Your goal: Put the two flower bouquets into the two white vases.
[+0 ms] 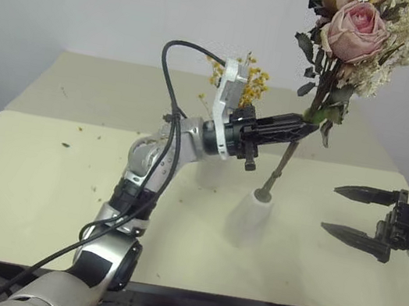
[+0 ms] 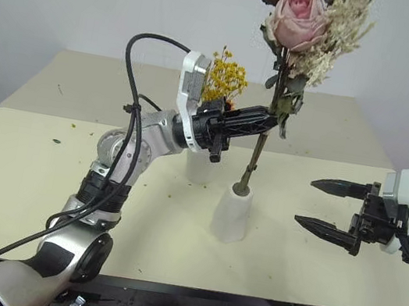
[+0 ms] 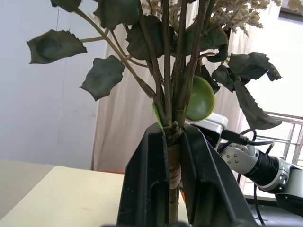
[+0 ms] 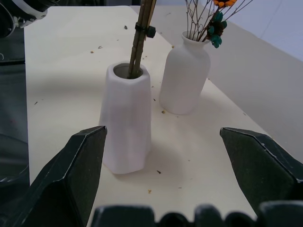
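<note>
The left claw (image 2: 267, 121) is clamped on the stems of the rose bouquet (image 2: 299, 27), gripping just under the leaves so the blooms stand high and the bare stem ends hang free to be steered. Those ends already sit inside the mouth of the tapered vase (image 2: 232, 213), which stands near the middle of the tabletop (image 2: 42, 172); the stems lean, so the bunch is entered but probably not yet seated to the bottom. Just behind and to the left of that vase stands the bottle vase (image 4: 184, 80) holding the yellow bouquet (image 2: 224, 77), so that half of the task looks done. The right claw (image 2: 331, 209) hovers to the right of the tapered vase, fingers spread wide and holding nothing, well apart from it; it seems placed to steady the vase if the stems push it over, though that purpose is only a guess. Crumbs of dried petals dot the tabletop
</note>
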Available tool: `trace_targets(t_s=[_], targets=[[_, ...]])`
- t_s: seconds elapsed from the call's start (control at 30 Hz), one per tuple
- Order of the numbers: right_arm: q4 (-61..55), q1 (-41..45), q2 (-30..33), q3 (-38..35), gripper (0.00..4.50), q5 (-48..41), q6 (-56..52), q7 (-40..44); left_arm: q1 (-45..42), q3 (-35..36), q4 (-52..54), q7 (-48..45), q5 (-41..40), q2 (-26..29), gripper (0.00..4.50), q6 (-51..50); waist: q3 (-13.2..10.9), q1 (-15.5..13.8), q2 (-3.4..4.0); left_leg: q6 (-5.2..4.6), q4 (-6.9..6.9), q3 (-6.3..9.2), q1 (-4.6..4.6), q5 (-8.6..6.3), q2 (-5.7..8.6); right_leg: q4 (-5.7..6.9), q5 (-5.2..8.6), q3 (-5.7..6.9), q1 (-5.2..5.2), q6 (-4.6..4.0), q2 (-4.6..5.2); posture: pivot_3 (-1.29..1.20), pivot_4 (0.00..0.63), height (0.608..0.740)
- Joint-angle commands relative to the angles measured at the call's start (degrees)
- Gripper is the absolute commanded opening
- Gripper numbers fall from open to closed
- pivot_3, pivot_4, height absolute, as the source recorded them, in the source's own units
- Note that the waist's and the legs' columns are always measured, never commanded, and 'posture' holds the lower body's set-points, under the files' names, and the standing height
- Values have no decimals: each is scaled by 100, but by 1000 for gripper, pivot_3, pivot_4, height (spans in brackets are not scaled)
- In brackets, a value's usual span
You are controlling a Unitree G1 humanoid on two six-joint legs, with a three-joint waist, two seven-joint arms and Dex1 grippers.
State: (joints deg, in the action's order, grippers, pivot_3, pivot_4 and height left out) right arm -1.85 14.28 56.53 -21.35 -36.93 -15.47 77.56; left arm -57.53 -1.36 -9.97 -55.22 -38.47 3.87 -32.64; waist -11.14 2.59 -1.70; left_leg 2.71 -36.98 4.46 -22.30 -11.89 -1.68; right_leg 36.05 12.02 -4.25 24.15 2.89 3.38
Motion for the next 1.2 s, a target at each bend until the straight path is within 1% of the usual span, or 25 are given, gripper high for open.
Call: trace_targets(t_s=[0.03, 0.87, 0.93, 0.97, 1.03, 1.07, 1.1, 1.13, 1.2], targets=[[-192, -66, -4, -271, 4500, -147, -15, -43, 16, -51, 131, -74, 3, -46, 134, 109, 0, -4, 0, 0, 0, 0, -1, 0, 0, 0, 0, 0, 0, 0, 0, 0, 150, 740], [-184, -20, -52, -181, 4500, -140, 16, -130, 829, -487, 566, -36, 271, 254, 134, -58, 0, -6, 1, 0, 0, 0, 1, 0, 0, 2, 0, -1, 0, 0, 0, 0, 150, 740], [-178, -16, -56, -176, 4500, -134, 18, -131, 839, -501, 589, -40, 255, 285, 848, -116, 0, -6, 1, 0, 0, 0, 0, 0, 0, 1, 0, -1, 0, 0, 0, 0, 150, 740], [-171, -11, -57, -172, 4500, -130, 21, -130, 840, -497, 600, -49, 240, 304, 1070, -142, 0, -5, 1, 0, 0, 0, 1, 0, 0, 1, 0, -1, 0, 0, 0, 0, 150, 740], [-161, 1, -61, -160, 4500, -121, 25, -130, 862, -469, 661, -69, 200, 370, 1679, -204, 0, -1, 1, 0, 0, 1, 2, 0, 0, 2, 0, -1, 0, 0, 0, 0, 150, 740], [-148, 15, -63, -149, 4500, -114, 31, -128, 917, -446, 751, -65, 190, 447, 1679, -237, 0, 0, 1, 0, 0, 0, 2, 0, 0, 2, 0, -1, 0, 0, 0, 0, 150, 740], [-129, 36, -67, -129, 4500, -101, 41, -125, 1027, -407, 881, -90, 165, 585, 2102, -295, 0, 3, 1, 0, 0, 0, 2, 0, 0, 2, 0, -1, -1, 0, 0, 0, 150, 740], [-106, 58, -70, -110, 4500, -90, 50, -119, 1141, -381, 1000, -125, 160, 733, 2247, -352, 1, 24, 2, 0, 0, 0, 2, 0, 0, 2, 0, -1, -1, 0, 0, 0, 150, 740], [-51, 113, -79, -65, 4500, -59, 79, -95, 1398, -343, 1233, -209, 150, 1065, 2854, -436, 1, 46, 3, 0, 4, 0, 7, 0, -2, 5, 0, -4, 0, 0, -2, 0, 150, 740]])
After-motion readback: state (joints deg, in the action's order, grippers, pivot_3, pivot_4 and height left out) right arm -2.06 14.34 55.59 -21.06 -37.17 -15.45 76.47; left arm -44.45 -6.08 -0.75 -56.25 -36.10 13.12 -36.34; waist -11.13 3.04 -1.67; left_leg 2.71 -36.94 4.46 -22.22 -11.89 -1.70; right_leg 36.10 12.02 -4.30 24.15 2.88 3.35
